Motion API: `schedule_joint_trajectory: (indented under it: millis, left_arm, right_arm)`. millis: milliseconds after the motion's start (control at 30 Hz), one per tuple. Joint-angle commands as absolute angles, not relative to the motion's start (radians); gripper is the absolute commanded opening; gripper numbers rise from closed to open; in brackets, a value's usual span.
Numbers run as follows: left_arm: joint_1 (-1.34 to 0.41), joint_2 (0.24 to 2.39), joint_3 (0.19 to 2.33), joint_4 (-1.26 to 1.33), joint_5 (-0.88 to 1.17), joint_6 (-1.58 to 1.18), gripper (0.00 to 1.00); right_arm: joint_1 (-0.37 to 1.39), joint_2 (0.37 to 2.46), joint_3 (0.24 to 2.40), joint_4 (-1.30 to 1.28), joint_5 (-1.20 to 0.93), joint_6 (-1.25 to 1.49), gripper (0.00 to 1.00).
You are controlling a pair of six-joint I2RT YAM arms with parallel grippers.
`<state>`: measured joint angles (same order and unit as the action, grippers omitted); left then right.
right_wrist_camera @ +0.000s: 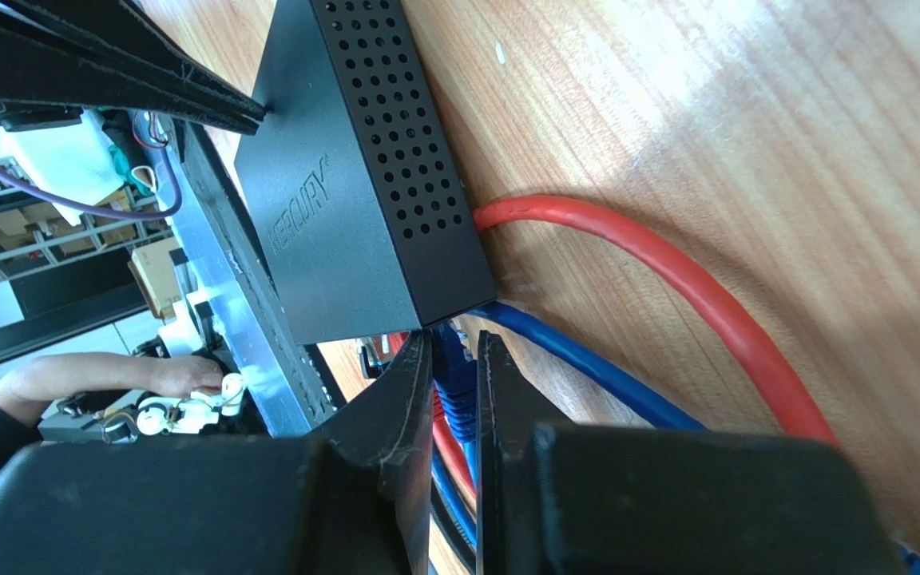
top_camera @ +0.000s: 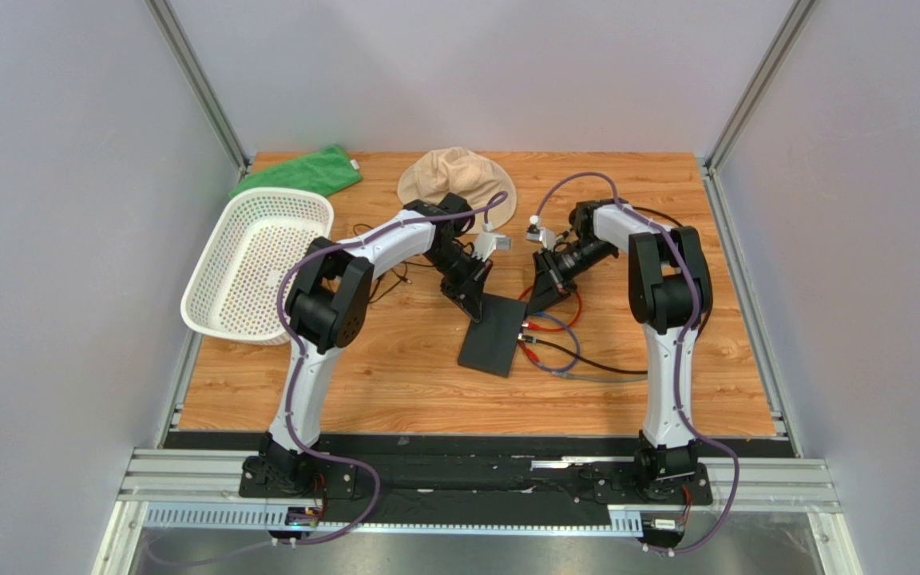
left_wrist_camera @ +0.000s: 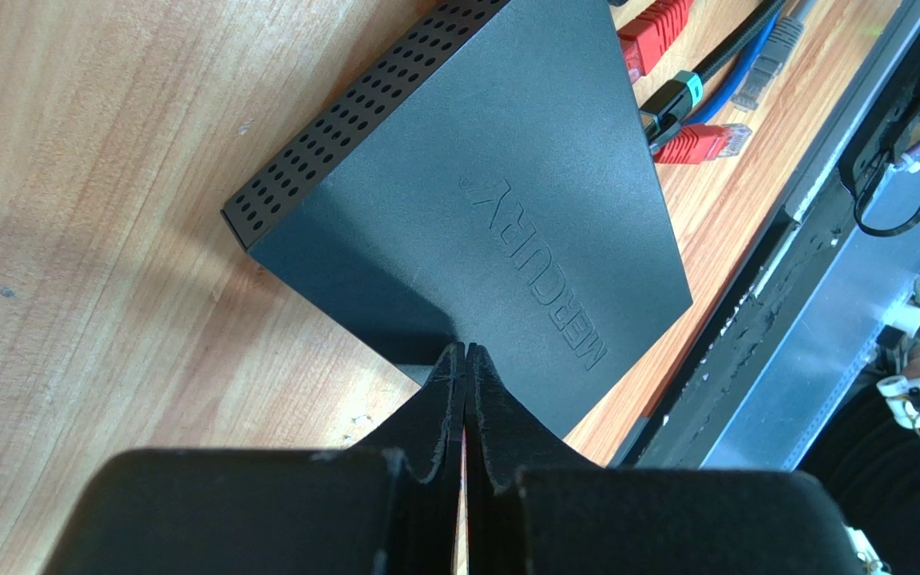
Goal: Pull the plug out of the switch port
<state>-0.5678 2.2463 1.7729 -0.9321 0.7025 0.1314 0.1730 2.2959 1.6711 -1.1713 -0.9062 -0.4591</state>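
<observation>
Worktop (top_camera: 405, 383): wood-grain board, light brown, walled on three sides. Lying on it:
- switch (top_camera: 494, 337), flat black box, near the middle
- red cable (right_wrist_camera: 669, 270), blue cable (right_wrist_camera: 573, 359) and black cable (top_camera: 603, 369), looped just right of the switch; blue plug (right_wrist_camera: 453, 389) at its socket edge
- white perforated basket (top_camera: 215, 258), well left of the switch, overhanging the edge
- green cloth (top_camera: 299, 171), beyond and left of the switch
- beige hat (top_camera: 453, 177), beyond the switch
</observation>
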Motion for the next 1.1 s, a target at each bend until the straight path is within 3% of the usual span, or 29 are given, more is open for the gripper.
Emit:
schedule_joint_trajectory:
  millis: [0, 400, 1067]
  left_arm:
    - [-0.569, 2.298, 1.763, -0.888, 0.583, 0.17, 0.0]
    - [-0.571, 2.295, 1.763, -0.888, 0.586, 0.178, 0.0]
    - [-0.575, 2.292, 1.758, -0.887, 0.578, 0.186, 0.0]
  right_arm:
    - [0.176, 2.333, 1.638, -1.206, -0.798, -0.522, 0.0]
    - [0.164, 2.306, 1.583, -1.103, -0.759, -0.425, 0.0]
    - [0.143, 2.296, 1.577, -1.246, -0.732, -0.615, 0.0]
